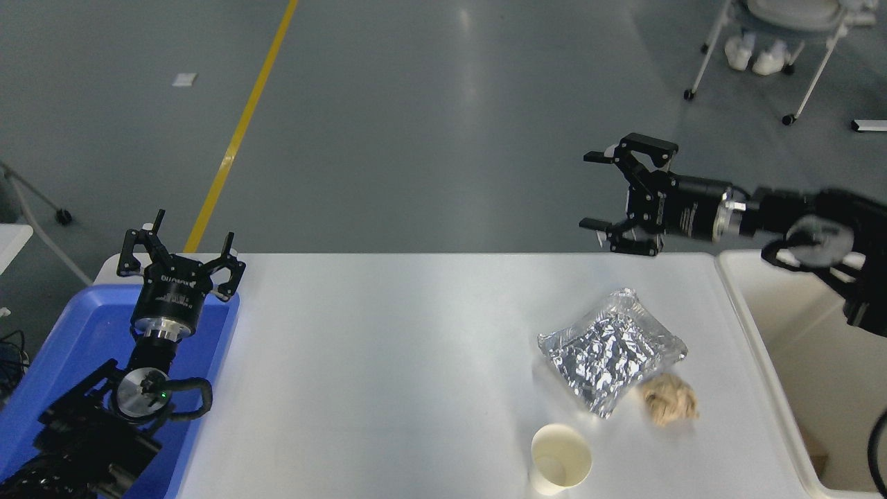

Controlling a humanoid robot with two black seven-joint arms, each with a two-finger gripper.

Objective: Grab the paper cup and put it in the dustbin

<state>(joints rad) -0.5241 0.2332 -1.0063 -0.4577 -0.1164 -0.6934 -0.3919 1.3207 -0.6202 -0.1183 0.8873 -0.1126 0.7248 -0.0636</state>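
Observation:
The paper cup is cream-white and stands upright, mouth up, near the table's front edge right of the middle. The dustbin, a large cream-white bin with a thick rim, stands at the table's right end. My right gripper is open and empty. It is raised high over the table's far edge, its fingers pointing left, well behind the cup. My left gripper is open and parked at the lower left over the blue tray.
A crinkled silver foil pouch lies just behind the cup. A crumpled tan paper ball lies to the cup's right. A blue plastic tray sits at the table's left end. A wheeled chair frame stands far back.

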